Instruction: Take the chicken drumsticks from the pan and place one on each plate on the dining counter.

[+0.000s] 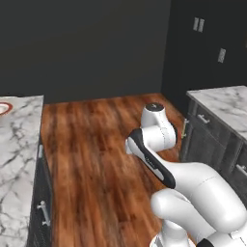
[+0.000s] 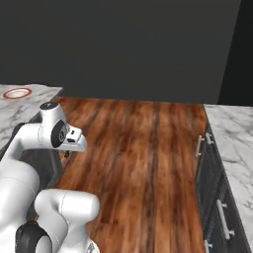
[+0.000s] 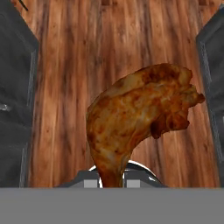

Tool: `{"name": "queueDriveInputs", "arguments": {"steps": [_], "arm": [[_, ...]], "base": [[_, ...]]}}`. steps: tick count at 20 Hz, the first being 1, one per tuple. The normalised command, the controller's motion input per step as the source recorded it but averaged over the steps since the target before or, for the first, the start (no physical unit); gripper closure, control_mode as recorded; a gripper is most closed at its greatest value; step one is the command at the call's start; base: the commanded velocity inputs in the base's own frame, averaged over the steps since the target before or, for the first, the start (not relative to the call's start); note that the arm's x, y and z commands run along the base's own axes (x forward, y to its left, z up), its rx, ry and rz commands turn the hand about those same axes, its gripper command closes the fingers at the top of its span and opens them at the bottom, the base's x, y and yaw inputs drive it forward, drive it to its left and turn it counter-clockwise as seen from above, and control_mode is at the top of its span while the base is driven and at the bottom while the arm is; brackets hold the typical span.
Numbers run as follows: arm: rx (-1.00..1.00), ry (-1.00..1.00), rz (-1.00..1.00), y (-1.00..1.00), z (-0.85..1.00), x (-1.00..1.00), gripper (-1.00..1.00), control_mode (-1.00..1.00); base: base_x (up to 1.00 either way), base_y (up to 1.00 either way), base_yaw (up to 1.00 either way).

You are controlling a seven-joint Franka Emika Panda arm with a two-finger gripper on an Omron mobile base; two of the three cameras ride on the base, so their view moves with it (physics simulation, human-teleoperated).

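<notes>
My gripper (image 3: 110, 183) is shut on the thin bone end of a glossy reddish-brown chicken drumstick (image 3: 140, 109), whose meaty end hangs over the wooden floor. The dining counter (image 1: 17, 159) with its veined marble top lies to my left. At its far end sits a white plate with a red-orange rim (image 2: 17, 92), cut by the frame edge in the left base view (image 1: 4, 108). My arm's hand (image 2: 69, 140) hovers beside that counter's dark cabinets, over the floor. The pan is out of view.
A second marble counter (image 2: 234, 143) over dark cabinets with silver handles (image 2: 199, 146) runs along the right. A wide strip of wooden floor (image 2: 143, 158) lies between the two counters. A dark wall closes the far end.
</notes>
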Motion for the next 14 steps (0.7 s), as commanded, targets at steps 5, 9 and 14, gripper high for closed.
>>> {"name": "queueDriveInputs", "arguments": {"steps": [5,9,14], "arm": [[0.0,0.0,0.0,0.0,0.0,0.0,1.0,1.0],[0.0,0.0,0.0,0.0,0.0,0.0,1.0,1.0],[0.0,0.0,0.0,0.0,0.0,0.0,1.0,1.0]], "base": [[1.0,0.0,0.06],[1.0,0.0,0.08],[1.0,0.0,0.12]]}}
